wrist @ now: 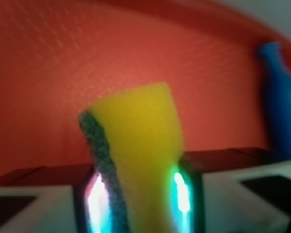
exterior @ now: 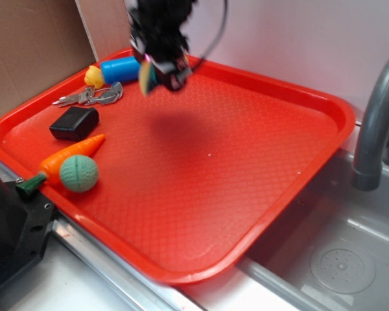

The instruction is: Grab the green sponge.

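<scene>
The green sponge, yellow foam with a dark green scouring layer along its left edge, is pinched between my two glowing fingers and sticks out past them. My gripper is shut on it. In the exterior view the gripper hangs above the far left part of the red tray, with the sponge showing as a yellow sliver at its tip, lifted off the tray floor. A dark shadow lies on the tray below it.
On the tray's left side lie a black block, a toy carrot, a light-green textured ball, metal keys, and a blue and yellow toy. A faucet and sink basin stand to the right.
</scene>
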Controlling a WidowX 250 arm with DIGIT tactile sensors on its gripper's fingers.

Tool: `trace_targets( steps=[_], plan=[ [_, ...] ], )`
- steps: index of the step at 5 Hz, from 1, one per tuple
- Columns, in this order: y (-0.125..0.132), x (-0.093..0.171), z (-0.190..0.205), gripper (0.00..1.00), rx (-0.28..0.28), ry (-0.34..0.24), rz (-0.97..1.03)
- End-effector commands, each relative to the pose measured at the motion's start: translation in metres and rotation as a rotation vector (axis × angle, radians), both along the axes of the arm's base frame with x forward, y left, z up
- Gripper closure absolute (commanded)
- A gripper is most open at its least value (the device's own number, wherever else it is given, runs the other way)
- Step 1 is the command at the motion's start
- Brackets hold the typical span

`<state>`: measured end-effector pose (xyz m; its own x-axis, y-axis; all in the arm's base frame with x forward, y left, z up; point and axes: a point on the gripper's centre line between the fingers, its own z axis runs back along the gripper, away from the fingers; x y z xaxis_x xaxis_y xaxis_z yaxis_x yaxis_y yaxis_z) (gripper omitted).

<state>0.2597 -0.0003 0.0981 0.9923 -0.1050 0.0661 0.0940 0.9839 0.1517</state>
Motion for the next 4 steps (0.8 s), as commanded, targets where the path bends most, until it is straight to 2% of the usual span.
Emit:
trace_targets(
  steps=[1,2,3,4],
  plan=[
    [0.002,-0.049,0.105,1.00,-0.116,-0.062,0.286],
    [-0.003,-0.073,0.139,1.00,-0.103,-0.061,0.414],
    [-0.004,-0.081,0.155,1.00,-0.154,-0.078,0.408],
    [0.002,-0.082,0.158,1.00,-0.146,-0.082,0.430]
  ],
)
